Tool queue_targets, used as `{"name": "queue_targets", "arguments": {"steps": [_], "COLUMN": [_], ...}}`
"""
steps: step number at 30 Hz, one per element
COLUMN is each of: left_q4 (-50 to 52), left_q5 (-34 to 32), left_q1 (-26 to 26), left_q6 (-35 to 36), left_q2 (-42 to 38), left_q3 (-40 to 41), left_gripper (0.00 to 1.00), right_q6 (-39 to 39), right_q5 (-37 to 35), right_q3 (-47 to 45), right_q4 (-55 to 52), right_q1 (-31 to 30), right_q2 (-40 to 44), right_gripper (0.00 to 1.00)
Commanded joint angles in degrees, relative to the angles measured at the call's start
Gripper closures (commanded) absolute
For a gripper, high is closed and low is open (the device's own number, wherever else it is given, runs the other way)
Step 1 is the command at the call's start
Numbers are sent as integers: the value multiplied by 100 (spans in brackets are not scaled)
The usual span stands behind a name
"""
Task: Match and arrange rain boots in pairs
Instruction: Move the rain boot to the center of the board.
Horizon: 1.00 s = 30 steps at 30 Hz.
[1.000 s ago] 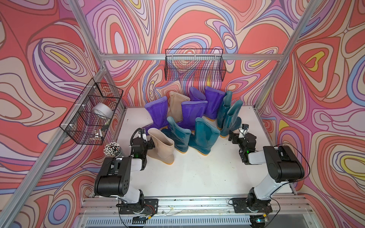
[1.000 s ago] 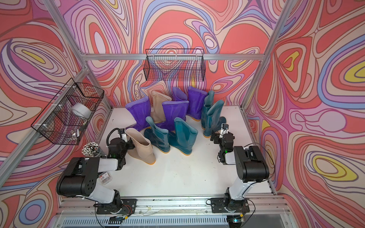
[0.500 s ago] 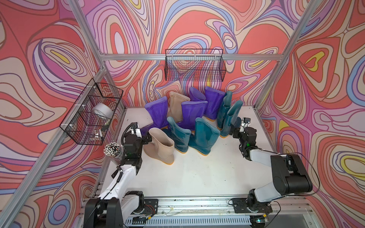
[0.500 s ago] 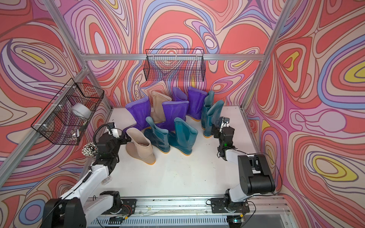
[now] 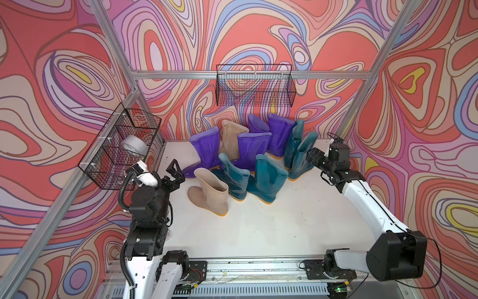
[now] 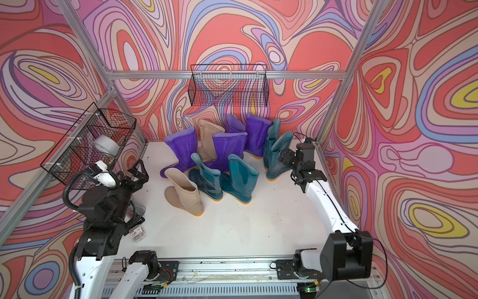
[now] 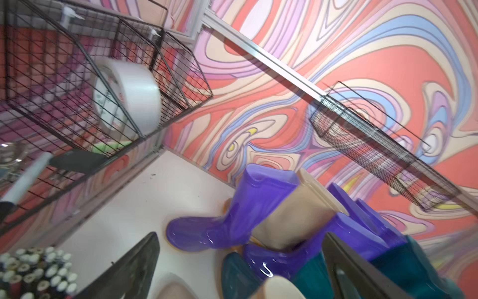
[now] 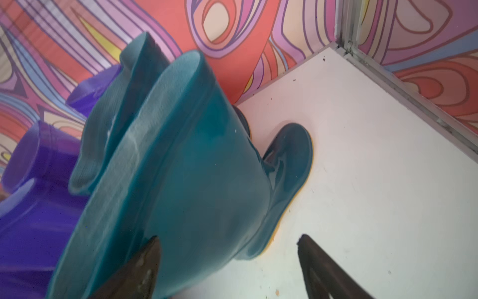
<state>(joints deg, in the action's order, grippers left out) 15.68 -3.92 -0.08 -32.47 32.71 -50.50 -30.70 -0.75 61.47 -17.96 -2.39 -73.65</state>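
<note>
- Since the rain boots (image 5: 251,152) look shiny and bendy, hold a top edge.
- They stand bunched at the tabletop's (image 5: 284,220) back.
- Both left jaws and right jaws are apart.

Purple, teal and beige rain boots (image 5: 248,152) stand jumbled at the rear.

Swirly red and purple walls (image 5: 258,38) stand around a white floor (image 5: 284,220). Black wire baskets (image 5: 254,86) hang from shiny metal bars (image 5: 181,75).
</note>
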Motion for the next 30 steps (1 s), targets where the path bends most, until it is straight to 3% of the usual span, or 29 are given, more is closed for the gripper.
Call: {"name": "queue_targets", "arguments": {"steps": [1,4,9,11,15,20,23,30], "left_q4": [1194,946,465,536,1009,1586,1681,994], "left_q5": [866,1380,3180,3555,2879,1202,524,860], "left_q1": [-20,-19,-40,-169,-1232,-3783,-4867,-5064], "left_q6": [-1066,-1368,-1778,-1773,-1182,-324,96,113], "left_q2": [-52,-315,148,397,590,1866,2716,3049], "left_q3": [-126,49,59,-85,-624,-1519,-2126,-2066], "left_gripper": [0,0,23,27,27,27,25,22], "right_q6": [-176,-74,-81,-42,55,-21,23,424], "right_q5": [241,215,594,579,-176,-788,-1279,-1373], "right_q3": [1,216,386,558,964,1147,1093,1321], "right_q4": [-813,-1375,-1764,-1808,-1977,-1920,-1828,-1855], "right_q1": [-5,-32,-197,-490,-1249,-1639,-1650,-1650], "right_q2": [688,1070,1183,1063,755,163,18,-793], "right_gripper": [21,24,27,27,28,19,14,9]}}
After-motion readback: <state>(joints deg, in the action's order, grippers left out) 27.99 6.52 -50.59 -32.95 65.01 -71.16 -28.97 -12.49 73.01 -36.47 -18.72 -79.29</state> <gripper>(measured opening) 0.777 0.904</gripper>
